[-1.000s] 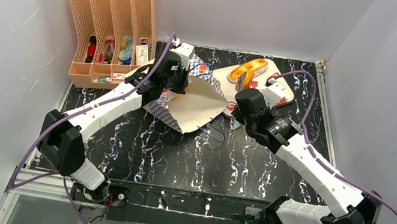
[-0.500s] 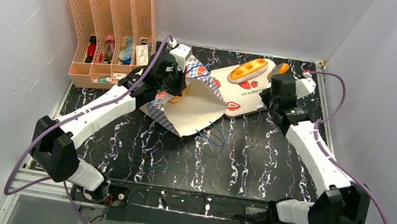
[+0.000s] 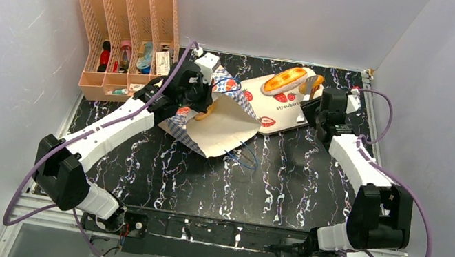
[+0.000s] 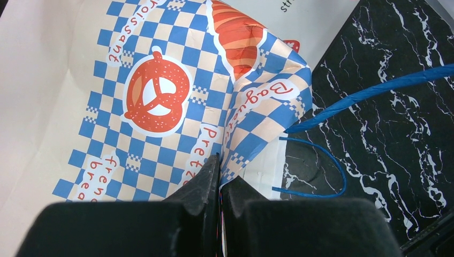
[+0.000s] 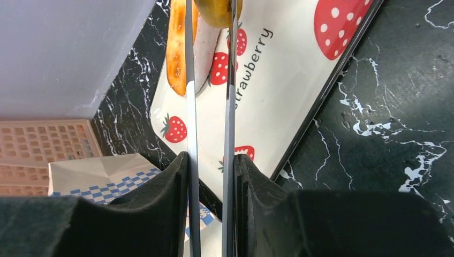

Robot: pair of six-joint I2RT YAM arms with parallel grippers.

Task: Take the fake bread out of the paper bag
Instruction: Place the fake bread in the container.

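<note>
The paper bag (image 3: 222,124) lies on its side on the black marbled table, white inside showing. My left gripper (image 3: 203,100) is shut on its checkered edge (image 4: 160,96), fingers pinched on the paper (image 4: 219,160). My right gripper (image 3: 321,101) is shut on a pair of metal tongs (image 5: 190,107). The tong tips hold a golden bread piece (image 5: 217,10) above the far end of the strawberry tray (image 3: 291,108). It shows in the top view too (image 3: 317,83). The long orange-glazed loaf (image 3: 285,80) lies on the tray (image 5: 289,80). Another bread piece shows inside the bag's mouth.
A peach file rack (image 3: 125,34) with small items stands at the back left, close to the left arm. The bag's blue cord handles (image 3: 241,155) trail onto the table in front of the bag. Grey walls close the back and sides.
My right arm has moved toward the back right, carrying the tongs and golden piece to the tray's far right end. My left gripper keeps its hold on the bag.
</note>
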